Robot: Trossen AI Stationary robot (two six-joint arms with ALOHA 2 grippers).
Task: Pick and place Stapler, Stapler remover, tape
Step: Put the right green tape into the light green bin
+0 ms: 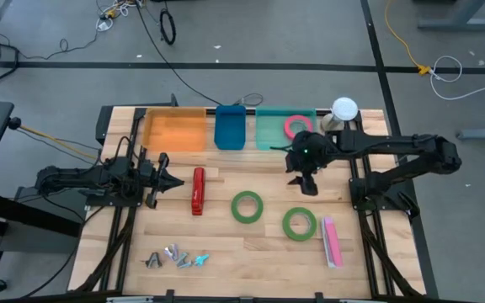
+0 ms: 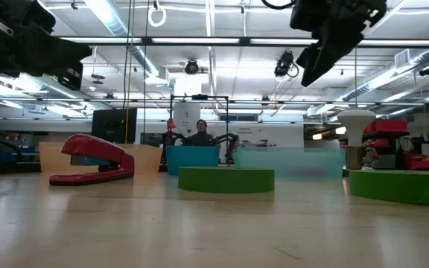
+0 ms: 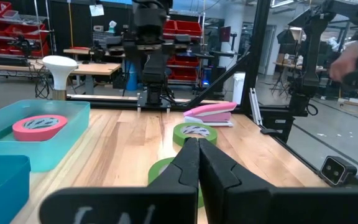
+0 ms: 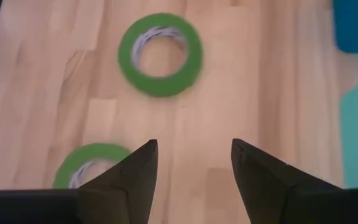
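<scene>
Two green tape rolls (image 1: 247,206) (image 1: 299,223) lie flat on the wooden table. The red-pink tape roll (image 1: 297,126) lies in the teal bin (image 1: 269,135). A red stapler (image 1: 198,191) lies left of centre. Several metal staple removers (image 1: 175,257) lie near the front edge. My right gripper (image 1: 307,187) is open and empty, above the table between the teal bin and the green rolls; its wrist view shows both rolls (image 4: 160,55) (image 4: 92,165) below it. My left gripper (image 1: 173,180) is shut and empty, just left of the red stapler.
An orange bin (image 1: 175,129) and a blue bin (image 1: 230,128) stand beside the teal bin along the far edge. A pink stapler (image 1: 332,241) lies at the front right. A white mushroom-shaped object (image 1: 343,109) stands at the far right. A person shows in the room behind (image 2: 199,134).
</scene>
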